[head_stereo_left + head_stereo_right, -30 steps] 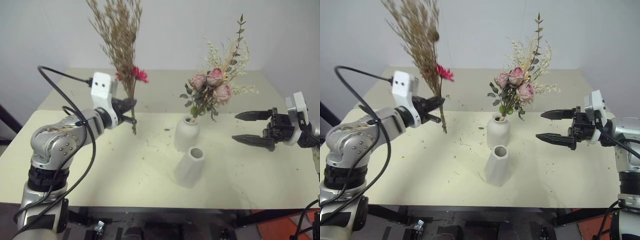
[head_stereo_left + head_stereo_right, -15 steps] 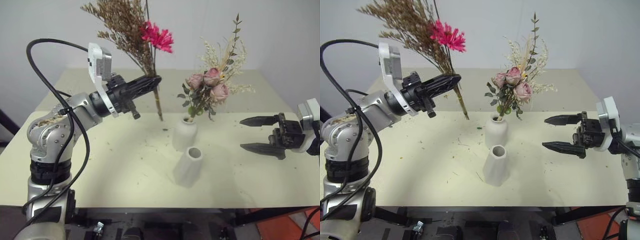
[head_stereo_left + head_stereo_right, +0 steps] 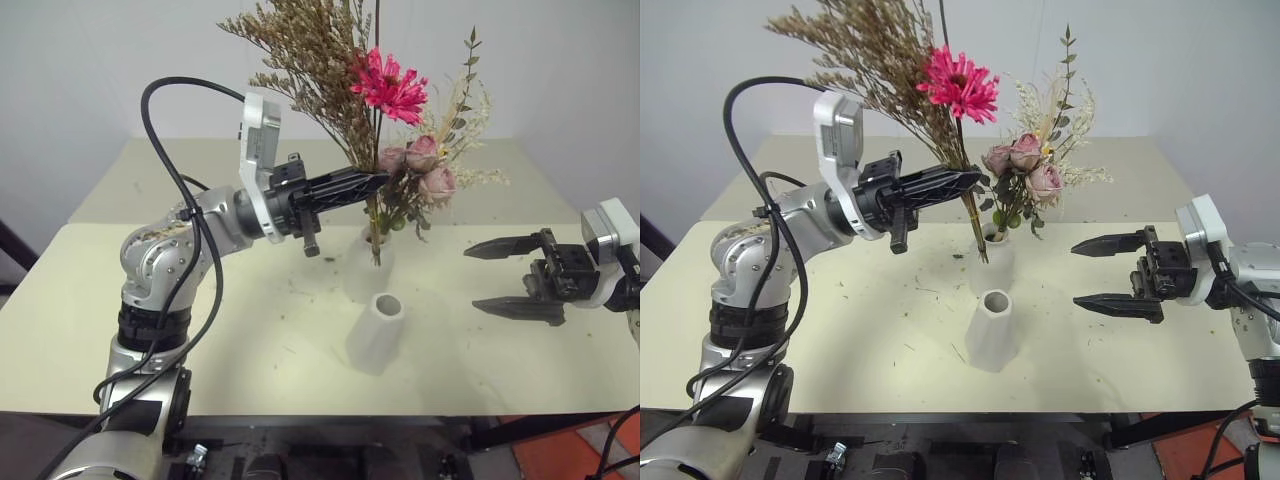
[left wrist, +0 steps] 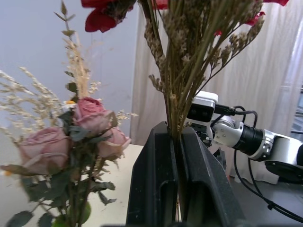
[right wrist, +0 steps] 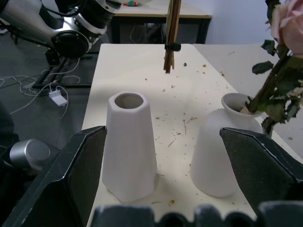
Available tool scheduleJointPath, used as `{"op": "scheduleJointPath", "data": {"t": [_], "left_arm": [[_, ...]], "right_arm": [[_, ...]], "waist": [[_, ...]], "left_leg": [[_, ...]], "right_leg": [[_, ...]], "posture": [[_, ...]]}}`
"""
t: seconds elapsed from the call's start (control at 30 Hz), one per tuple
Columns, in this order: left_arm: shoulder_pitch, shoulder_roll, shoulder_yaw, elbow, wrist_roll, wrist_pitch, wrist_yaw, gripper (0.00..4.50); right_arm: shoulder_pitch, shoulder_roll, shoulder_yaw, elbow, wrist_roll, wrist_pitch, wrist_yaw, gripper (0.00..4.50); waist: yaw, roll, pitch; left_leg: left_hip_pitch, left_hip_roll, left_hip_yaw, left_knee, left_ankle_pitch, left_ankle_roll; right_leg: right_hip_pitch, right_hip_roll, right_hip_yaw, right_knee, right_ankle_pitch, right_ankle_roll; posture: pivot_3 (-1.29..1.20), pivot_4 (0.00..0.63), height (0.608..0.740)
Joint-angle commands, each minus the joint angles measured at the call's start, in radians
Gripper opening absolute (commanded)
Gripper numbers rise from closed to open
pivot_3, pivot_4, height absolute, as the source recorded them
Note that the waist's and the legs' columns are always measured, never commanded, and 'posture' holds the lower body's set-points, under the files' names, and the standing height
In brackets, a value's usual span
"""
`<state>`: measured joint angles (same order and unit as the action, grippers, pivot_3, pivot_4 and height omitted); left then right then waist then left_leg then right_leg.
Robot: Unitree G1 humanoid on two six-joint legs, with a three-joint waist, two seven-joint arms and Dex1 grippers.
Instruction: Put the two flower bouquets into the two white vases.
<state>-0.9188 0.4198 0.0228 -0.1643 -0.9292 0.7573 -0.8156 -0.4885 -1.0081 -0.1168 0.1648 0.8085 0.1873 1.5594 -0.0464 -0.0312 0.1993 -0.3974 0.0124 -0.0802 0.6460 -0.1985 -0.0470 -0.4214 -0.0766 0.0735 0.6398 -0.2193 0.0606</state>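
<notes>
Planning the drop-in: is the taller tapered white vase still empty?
Empty. The taller tapered white vase stands upright with a bare mouth; the dry tan grass bundle with the pink flower is clamped in the left gripper above the table.

A pale cream table (image 3: 840,330) filled the middle of the frame. Near its centre stood a round white vase (image 5: 222,151) and, just in front, a taller tapered vase (image 3: 992,330). Small dry plant crumbs (image 3: 930,290) lay scattered across it.
</notes>
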Motion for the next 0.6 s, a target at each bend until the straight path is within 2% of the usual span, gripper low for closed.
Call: {"op": "scheduleJointPath", "data": {"t": [0.03,0.4,0.6], "left_arm": [[-0.033,-0.012,0.001,-0.012,0.012,-0.012,-0.015,0.01],[-0.040,-0.080,-0.045,-0.019,0.046,-0.002,-0.013,0.01],[-0.023,-0.064,-0.092,-0.041,0.087,-0.004,-0.056,0.01]], "right_arm": [[0.001,-0.037,-0.012,-0.024,0.034,0.013,0.055,4.50],[0.022,-0.087,-0.014,-0.014,0.048,0.004,0.055,4.50],[0.029,-0.076,-0.031,-0.022,0.035,-0.001,0.055,4.50]], "waist": [[0.001,0.000,0.000],[0.000,0.000,0.000],[0.002,0.000,0.000]], "left_leg": [[0.000,0.000,0.000,0.000,0.000,0.000],[0.000,0.000,0.000,0.000,0.000,0.000],[0.000,0.000,0.000,0.000,0.000,0.000]], "right_leg": [[0.000,0.000,0.000,0.000,0.000,0.000],[0.000,0.000,0.000,0.000,0.000,0.000],[0.000,0.000,0.000,0.000,0.000,0.000]], "posture": [[0.00,0.150,0.740],[0.00,0.150,0.740],[0.00,0.150,0.740]]}}
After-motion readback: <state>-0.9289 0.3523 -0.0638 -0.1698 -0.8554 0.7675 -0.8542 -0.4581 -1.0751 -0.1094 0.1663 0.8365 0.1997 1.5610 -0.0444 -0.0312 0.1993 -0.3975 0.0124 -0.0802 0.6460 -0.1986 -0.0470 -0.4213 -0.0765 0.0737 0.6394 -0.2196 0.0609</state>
